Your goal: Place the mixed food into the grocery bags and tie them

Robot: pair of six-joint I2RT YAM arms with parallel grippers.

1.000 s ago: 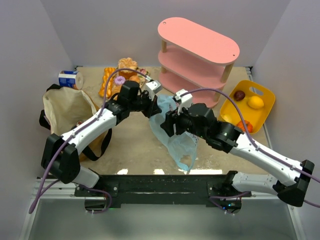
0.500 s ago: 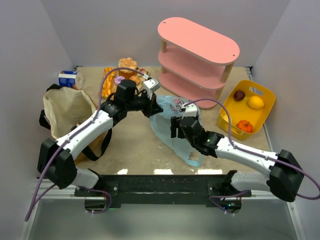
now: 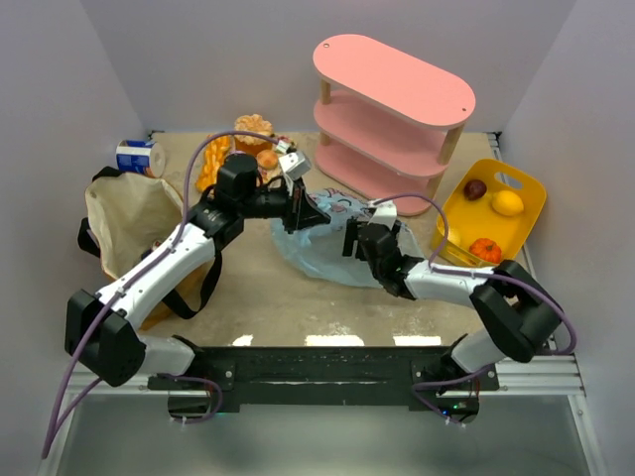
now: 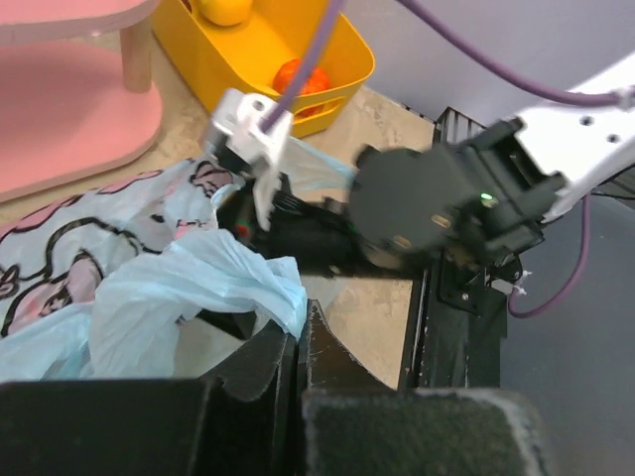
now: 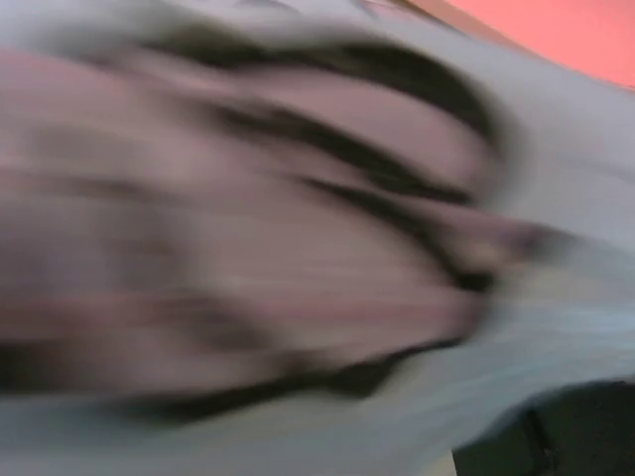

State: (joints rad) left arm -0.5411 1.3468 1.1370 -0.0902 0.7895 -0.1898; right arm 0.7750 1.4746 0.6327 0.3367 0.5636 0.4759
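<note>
Top external view: thin light-blue plastic bag with pink cartoon prints lies at centre, a bunched edge clamped in the closed left gripper. Right gripper meets the bag's right side, and its jaws are open. Advisable: keep leftward tension and seize the opposite edge cleanly before knotting.

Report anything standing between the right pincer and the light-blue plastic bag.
Nothing visible does. The right pincer hangs right at the light-blue plastic bag, whose pink print fills its blurred wrist view. The left pincer is shut on a bunch of the bag's plastic.
</note>
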